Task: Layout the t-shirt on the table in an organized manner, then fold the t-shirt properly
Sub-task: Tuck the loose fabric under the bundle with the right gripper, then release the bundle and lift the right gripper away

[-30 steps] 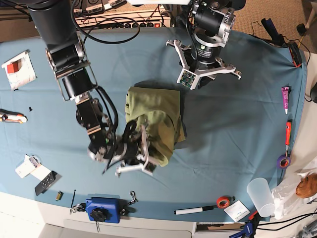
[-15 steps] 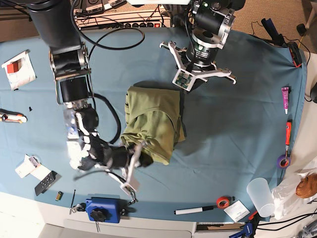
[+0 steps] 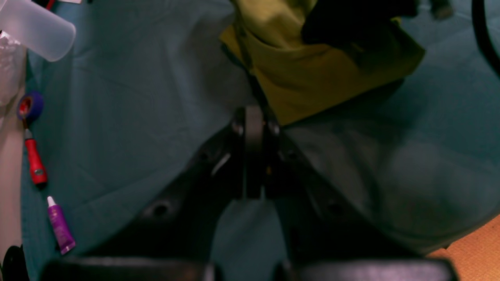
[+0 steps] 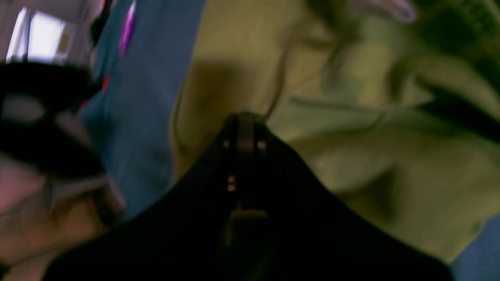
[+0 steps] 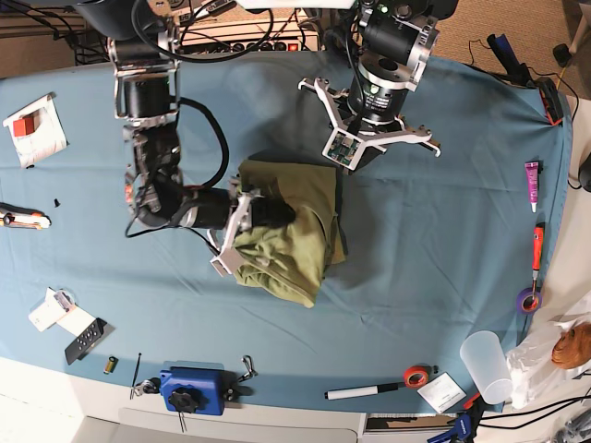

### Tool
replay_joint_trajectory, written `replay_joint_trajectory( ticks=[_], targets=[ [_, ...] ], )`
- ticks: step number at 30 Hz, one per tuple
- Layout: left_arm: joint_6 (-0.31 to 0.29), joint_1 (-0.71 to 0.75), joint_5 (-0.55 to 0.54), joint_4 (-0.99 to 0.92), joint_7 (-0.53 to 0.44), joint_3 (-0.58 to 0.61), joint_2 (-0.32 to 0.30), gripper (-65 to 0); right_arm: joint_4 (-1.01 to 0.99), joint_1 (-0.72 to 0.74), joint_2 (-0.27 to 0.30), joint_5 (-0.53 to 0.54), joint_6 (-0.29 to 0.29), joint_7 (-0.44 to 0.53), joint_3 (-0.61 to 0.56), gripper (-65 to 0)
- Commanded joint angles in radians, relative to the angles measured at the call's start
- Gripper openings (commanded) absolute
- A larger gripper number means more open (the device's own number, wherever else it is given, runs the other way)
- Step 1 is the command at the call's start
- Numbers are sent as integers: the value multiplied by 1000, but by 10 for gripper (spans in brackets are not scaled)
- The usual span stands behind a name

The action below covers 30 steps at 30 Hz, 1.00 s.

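Olive cotton t-shirt (image 5: 291,226) — rumpled, folded — on teal table (image 5: 443,231), both grippers pressed together, right gripper (image 5: 277,214) over it.

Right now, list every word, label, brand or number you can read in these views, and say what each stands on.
No text can be read.
Purple tube: print too small.
White packet with a red patch, at the table edge: too small.
White card by the marker: too small.
White tag near the front edge: blurred.
T-shirt: no print visible.
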Motion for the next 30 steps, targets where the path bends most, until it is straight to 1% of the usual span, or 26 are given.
replay_joint_trajectory(
  ticks=[1,3,4,5,6,7,9,12,14,16,17,19,23,24,26,27,28,30],
  targets=[
    [3,-2,8,18,-23,0,3,-650,17,21,-3,-53,3,63,4,-650],
    [3,-2,8,18,-22,0,3,-650,16,18,-18,-224,3,140,4,-650],
    [3,-2,8,18,-22,0,4,-650,16,18,-23,-283,3,164,4,-650],
    [3,-2,8,18,-21,0,3,-650,16,18,-25,-304,3,180,4,-650],
    [3,-2,8,18,-21,0,3,-650,16,19,-24,-299,3,185,4,-650],
    [3,-2,8,18,-21,0,3,-650,17,23,-24,-271,3,183,4,-650],
    [3,0,8,18,-20,0,3,-650,19,29,-24,-174,3,161,4,-650],
    [3,0,8,18,-14,0,3,-650,21,59,-25,-45,3,91,6,-650],
    [3,1,8,18,-14,0,3,-650,23,80,-28,-24,3,84,6,-650],
    [3,0,8,18,-14,0,3,-650,23,101,-41,-50,3,111,6,-650],
    [3,0,8,18,-15,0,3,-650,23,110,-53,-76,3,132,7,-650],
    [3,0,8,18,-18,0,3,-650,23,120,-79,-167,3,200,6,-650],
    [3,0,14,18,-24,0,3,-650,18,122,-142,-451,3,341,6,-650],
    [3,0,26,18,-26,0,3,-650,7,123,-150,-500,3,375,6,-650],
    [4,0,68,18,-25,0,3,-650,-31,127,-154,-567,3,439,6,-650],
    [6,0,87,18,-25,-5,3,-650,-60,131,-153,-592,-13,456,6,-650],
    [7,0,98,18,-25,-14,3,-650,-92,138,-150,-616,-37,462,6,-650],
    [6,0,98,18,-25,-55,3,-650,-150,150,-140,-638,-55,465,6,-650]
  ],
)
